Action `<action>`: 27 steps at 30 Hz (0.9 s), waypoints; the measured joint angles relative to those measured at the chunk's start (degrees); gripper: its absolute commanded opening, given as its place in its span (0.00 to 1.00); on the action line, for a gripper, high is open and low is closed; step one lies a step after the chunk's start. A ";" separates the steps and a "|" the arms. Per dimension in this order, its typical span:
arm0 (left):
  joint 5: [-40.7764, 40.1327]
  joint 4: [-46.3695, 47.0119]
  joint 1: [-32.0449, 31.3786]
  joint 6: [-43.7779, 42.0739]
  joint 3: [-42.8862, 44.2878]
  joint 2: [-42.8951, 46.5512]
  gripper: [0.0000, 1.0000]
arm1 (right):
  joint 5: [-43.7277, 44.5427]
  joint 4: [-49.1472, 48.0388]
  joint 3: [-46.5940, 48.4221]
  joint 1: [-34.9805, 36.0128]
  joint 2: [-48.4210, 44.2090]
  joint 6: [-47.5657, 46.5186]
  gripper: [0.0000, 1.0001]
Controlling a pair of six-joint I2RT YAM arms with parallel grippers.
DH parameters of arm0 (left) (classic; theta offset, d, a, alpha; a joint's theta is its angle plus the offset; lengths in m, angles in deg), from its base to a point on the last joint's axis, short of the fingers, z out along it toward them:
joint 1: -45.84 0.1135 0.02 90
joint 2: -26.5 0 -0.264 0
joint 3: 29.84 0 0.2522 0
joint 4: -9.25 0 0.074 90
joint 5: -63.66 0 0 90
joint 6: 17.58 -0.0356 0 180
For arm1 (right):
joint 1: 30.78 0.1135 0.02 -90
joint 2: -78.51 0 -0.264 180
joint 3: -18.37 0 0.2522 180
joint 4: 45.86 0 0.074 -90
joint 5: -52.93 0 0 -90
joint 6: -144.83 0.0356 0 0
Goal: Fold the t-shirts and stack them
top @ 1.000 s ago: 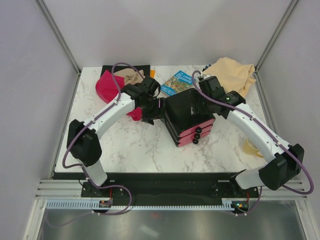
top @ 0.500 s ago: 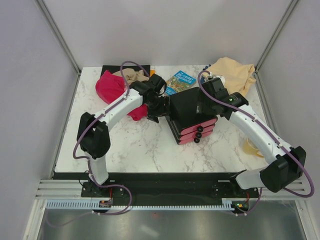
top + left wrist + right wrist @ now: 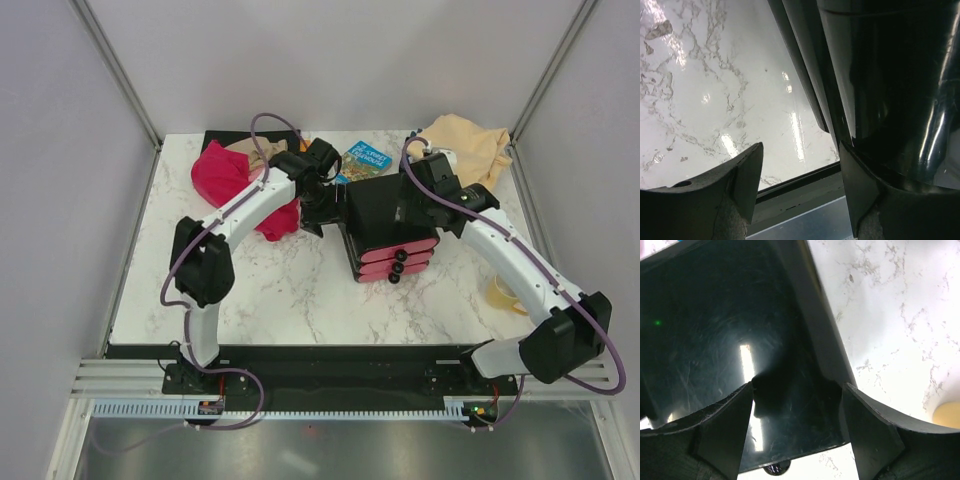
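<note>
- Top external view, central item: glossy black box with three pink drawer fronts (image 3: 392, 235), mid-table. It sits slightly further right and back than a second ago, and the left arm reaches further over the white marble table (image 3: 270, 300).
- Left tool (image 3: 800, 150): fingers spread wide, holding nothing. One finger is close against the box's side, the other over bare marble.
- Right tool (image 3: 797, 386): fingers spread wide, nothing held. The box's black surface lies just beyond them.
- Crimson red t-shirt (image 3: 222, 172): crumpled, back left.
- Tan-brown t-shirt (image 3: 262, 150): bunched on the flat black mat (image 3: 225, 138).
- Pale peach-cream t-shirt (image 3: 468, 148): heaped in the back right corner.
- Pink-red cloth (image 3: 280, 222): partly under the left forearm, probably another shirt.
- Blue illustrated book (image 3: 358, 160): behind the box.
- Assessment: the box appears to be getting shifted aside; no shirt is folded or stacked yet.
</note>
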 measured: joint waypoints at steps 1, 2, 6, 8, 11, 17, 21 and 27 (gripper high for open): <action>-0.24 -0.52 -0.09 0.02 1.73 -1.07 0.70 | 0.07 0.28 0.00 -0.07 -0.15 -0.02 0.78; -0.57 -1.14 -0.28 0.00 4.28 -2.69 0.70 | 0.11 1.01 -0.04 -0.28 -0.61 -0.04 0.78; -0.98 -1.73 -1.51 0.02 12.85 -8.76 0.70 | 0.22 4.44 -1.62 -0.70 -3.87 -0.13 0.78; -1.18 -1.73 -2.51 0.00 16.98 -11.85 0.70 | 0.22 6.43 -2.16 -0.70 -5.33 0.02 0.78; -1.01 -1.51 -4.17 0.02 21.38 -15.37 0.70 | 0.13 9.01 -2.36 -0.70 -6.97 0.37 0.78; 3.48 -1.55 -8.81 0.04 28.24 -20.76 0.70 | -3.34 9.33 -2.51 -0.37 -8.09 2.38 0.77; 5.95 -1.33 -11.06 0.04 30.12 -23.06 0.70 | -4.90 8.85 -2.58 -0.28 -8.15 3.34 0.77; 6.75 -1.55 -11.47 0.04 30.32 -23.37 0.70 | -7.32 7.48 -2.56 -0.24 -7.98 4.33 0.77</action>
